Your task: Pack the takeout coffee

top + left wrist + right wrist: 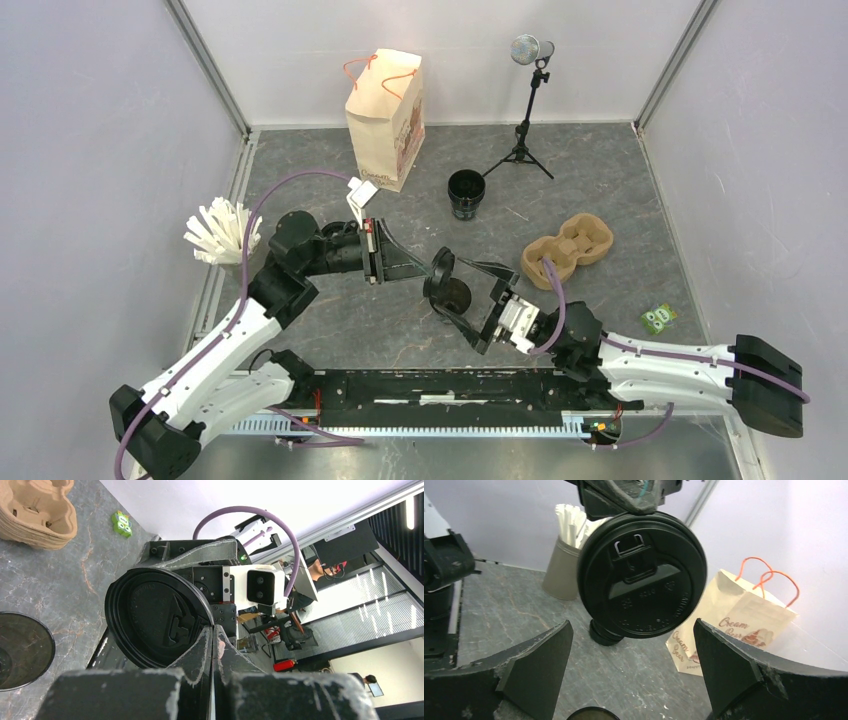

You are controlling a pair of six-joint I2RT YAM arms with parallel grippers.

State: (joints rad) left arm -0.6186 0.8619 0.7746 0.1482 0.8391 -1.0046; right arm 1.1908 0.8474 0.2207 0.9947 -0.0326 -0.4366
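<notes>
Black lid (pixel 641 575) hangs pinched in left claw (pixel 212 635), facing spread right claw (pixel 633 625).

Red script on the paper bag (pixel 744 617); little else legible.
The paper bag carries red cursive print. The word "Cream" reads on its front face and again on its side panel, and the word after it is unclear. The black lid (pixel 644 580) bears raised lettering across its middle and lower rim, too faint to read.
</notes>
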